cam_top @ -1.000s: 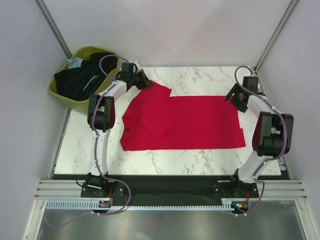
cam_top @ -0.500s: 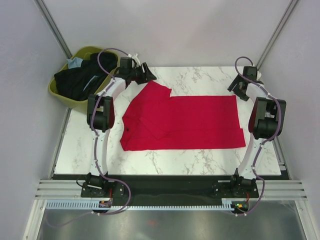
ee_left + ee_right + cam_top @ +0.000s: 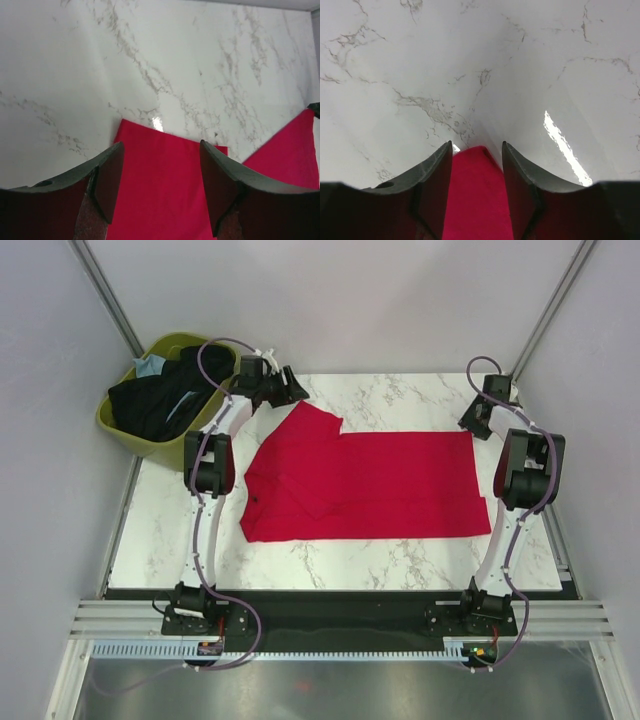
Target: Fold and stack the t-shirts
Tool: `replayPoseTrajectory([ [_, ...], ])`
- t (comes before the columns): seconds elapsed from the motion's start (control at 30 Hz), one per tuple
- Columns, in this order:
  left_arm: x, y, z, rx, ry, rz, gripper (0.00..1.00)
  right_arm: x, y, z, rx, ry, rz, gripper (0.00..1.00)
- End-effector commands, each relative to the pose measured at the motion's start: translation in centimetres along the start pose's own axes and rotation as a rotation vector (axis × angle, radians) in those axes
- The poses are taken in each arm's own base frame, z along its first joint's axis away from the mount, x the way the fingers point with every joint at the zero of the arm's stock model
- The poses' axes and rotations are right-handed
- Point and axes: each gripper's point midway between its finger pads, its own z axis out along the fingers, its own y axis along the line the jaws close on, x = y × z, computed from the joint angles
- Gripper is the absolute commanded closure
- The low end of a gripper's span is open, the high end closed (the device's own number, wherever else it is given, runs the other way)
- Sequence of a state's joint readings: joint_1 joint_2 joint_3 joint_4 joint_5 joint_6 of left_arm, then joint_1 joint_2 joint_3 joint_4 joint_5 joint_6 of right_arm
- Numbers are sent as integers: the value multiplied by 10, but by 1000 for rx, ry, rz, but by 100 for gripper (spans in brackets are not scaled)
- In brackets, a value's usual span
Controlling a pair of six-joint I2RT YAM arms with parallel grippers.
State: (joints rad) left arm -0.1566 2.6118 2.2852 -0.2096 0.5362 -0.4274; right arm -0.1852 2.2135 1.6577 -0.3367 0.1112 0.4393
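- Lying flat on the marble table [image 3: 400, 560], the red t-shirt [image 3: 370, 485] is spread out wide, with its long side running from left to right.
- The left gripper [image 3: 288, 390] hangs over the far left part of the shirt, where a sleeve sticks out. Its jaws stand apart and hold nothing.
- In the left wrist view, the red sleeve lies under the gap between the two dark fingers [image 3: 107, 175], and its far edge shows just past the tips.
- The right gripper [image 3: 476, 422] hangs over the far right corner of the shirt. Its jaws are apart too, but not so wide, and they hold nothing that I can see.
- In the right wrist view, the red corner pokes up right in the middle of the gap.
- So each arm is close to its own far corner, and the rest of the shirt lies on the near side of both grippers, toward the arm bases. I think a grab at these two far corners comes next.
- I cannot tell if any finger touches the cloth. The low parts of the fingers are cut off in both wrist views, and the jaws are too small in the top view.
- The green basket [image 3: 125, 437] sits off the far left corner of the table. Black shirts [image 3: 150, 405] and a light blue one [image 3: 150, 367] are piled in it, so I cannot count them.
- The near left part of the red shirt looks rumpled.
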Motion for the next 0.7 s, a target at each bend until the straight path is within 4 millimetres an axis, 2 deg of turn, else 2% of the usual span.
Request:
replayPoseTrajectory([
  [0.0,12,7,10,3,34,-25,30,-1,-1,5,2,1,-9,49],
  [0.07,13,8,13,13,35,-32,30,0,-1,6,-2,3,-12,55],
  [0.1,21,13,17,6,53,-48,30,3,0,7,-8,9,-11,56],
  [0.27,22,12,23,18,56,-82,30,9,1,7,-29,21,-8,58],
  [0.33,30,14,28,31,72,-102,32,8,2,3,-35,17,-3,58],
  [0.4,29,8,29,67,80,-121,40,8,2,2,-42,15,2,60],
  [0.43,32,7,30,78,88,-130,50,7,3,1,-46,14,5,60],
  [0.47,36,6,32,94,100,-146,56,6,4,0,-53,14,8,62],
  [0.6,42,-4,34,126,121,-140,86,6,5,-1,-62,17,8,78],
  [0.67,44,-8,35,138,128,-132,94,8,4,1,-63,20,6,82],
])
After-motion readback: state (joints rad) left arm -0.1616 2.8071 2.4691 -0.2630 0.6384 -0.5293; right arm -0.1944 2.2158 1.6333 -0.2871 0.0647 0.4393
